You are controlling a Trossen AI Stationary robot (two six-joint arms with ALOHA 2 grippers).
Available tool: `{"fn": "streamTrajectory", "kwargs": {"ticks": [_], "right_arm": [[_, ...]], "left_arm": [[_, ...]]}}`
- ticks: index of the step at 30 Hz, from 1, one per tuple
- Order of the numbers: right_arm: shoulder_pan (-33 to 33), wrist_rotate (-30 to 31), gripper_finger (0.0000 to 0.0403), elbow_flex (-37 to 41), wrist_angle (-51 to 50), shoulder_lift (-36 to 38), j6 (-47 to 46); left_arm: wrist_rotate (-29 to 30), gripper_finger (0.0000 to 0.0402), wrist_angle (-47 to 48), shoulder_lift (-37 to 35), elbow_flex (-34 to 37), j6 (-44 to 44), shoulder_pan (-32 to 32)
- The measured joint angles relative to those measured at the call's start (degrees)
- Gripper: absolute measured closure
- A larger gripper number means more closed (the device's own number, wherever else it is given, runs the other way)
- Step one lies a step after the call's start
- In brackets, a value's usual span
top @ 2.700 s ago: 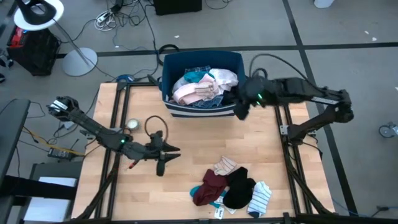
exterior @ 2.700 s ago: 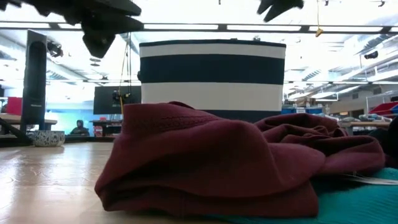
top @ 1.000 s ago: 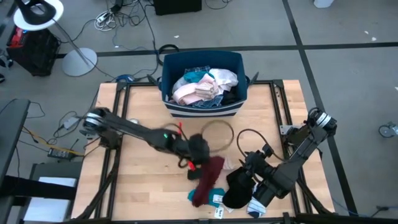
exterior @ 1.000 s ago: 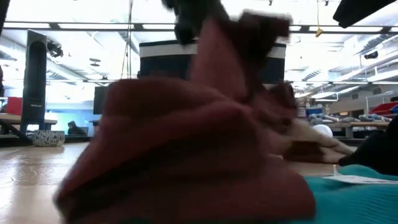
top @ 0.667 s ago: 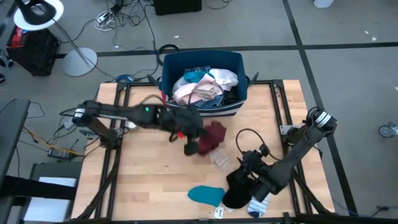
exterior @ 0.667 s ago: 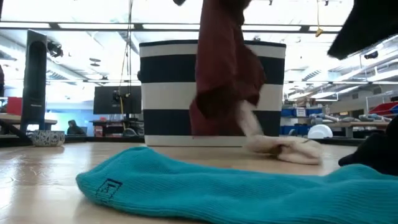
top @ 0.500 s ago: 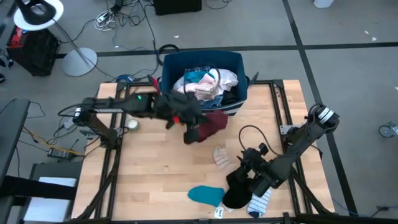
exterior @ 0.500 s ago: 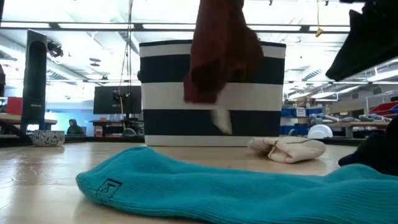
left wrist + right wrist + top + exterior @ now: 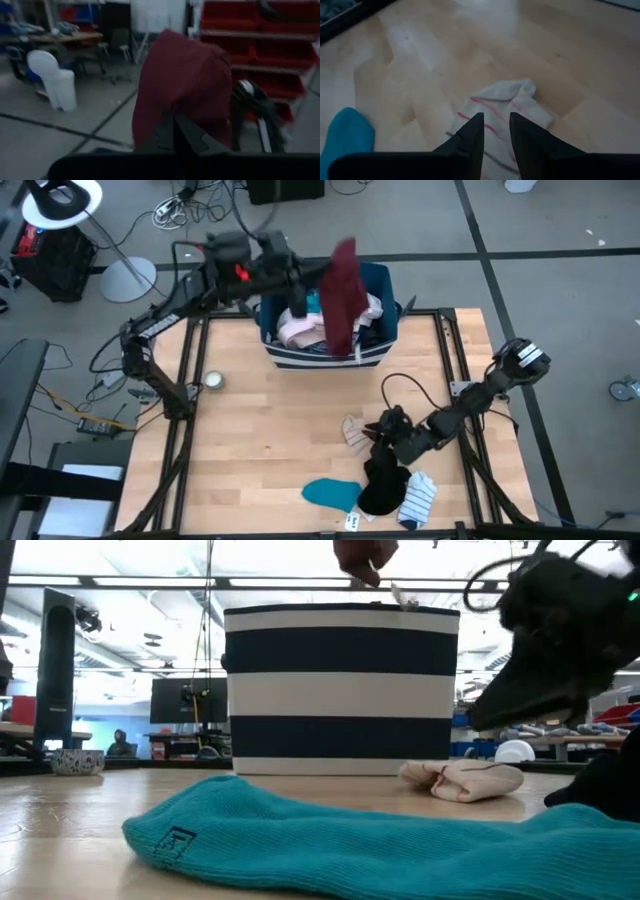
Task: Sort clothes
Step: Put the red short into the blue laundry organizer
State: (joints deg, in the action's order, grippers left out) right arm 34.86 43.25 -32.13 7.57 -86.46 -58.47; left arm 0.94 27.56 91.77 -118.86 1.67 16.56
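A maroon garment (image 9: 343, 292) hangs in the air over the dark blue, white-striped bin (image 9: 392, 308), which is full of clothes. My left gripper (image 9: 303, 283) is shut on it at the table's far edge. On the wood at the near right lie a cream striped sock (image 9: 353, 430), a black garment (image 9: 380, 485), a teal sock (image 9: 330, 493) and a blue-and-white striped sock (image 9: 418, 498). My right gripper (image 9: 495, 129) stands low over the cream striped sock (image 9: 502, 112), its fingers a narrow gap apart. I cannot tell whether it touches the sock. My left gripper pinches the maroon garment (image 9: 180, 107) between its two shut fingers; which part of it, the fingers hide. The fingers reach about level from the table's left. The garment is lifted clear of the table, spread above the bin, its lower end (image 9: 347, 345) near the bin's front wall.
A small round object (image 9: 212, 380) lies on the table's left half. Cables loop over the wood by my right arm (image 9: 395, 395). The teal sock (image 9: 330, 840) fills the foreground of the low view, with the bin (image 9: 340, 690) behind it.
My left gripper has pulled the maroon garment out of the near pile, lifted it clear, and swung it up and toward the far edge until it is over the bin. The teal sock beneath came into view. My right gripper has gone from over the black garment toward the cream striped sock.
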Motion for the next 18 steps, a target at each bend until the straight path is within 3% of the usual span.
{"fn": "streamTrajectory", "kwargs": {"ticks": [4,8,13,18], "right_arm": [[-2.45,-2.42,0.0309,1.87,7.87,-2.73,4.44],[-3.95,-4.74,0.0308,1.96,8.81,-5.16,5.26],[-4.86,-6.26,0.031,1.96,9.33,-6.94,5.57],[-5.08,-7.35,0.0309,1.96,9.97,-7.14,5.65]], "left_arm": [[-2.6,0.0401,-4.04,0.97,-0.14,0.02,4.96],[-6.64,0.0401,1.59,4.16,-0.14,1.55,8.06],[-7.65,0.0401,12.48,12.22,-0.1,1.52,8.63],[-8.08,0.0401,14.84,22.61,-0.05,0.16,8.59]]}}
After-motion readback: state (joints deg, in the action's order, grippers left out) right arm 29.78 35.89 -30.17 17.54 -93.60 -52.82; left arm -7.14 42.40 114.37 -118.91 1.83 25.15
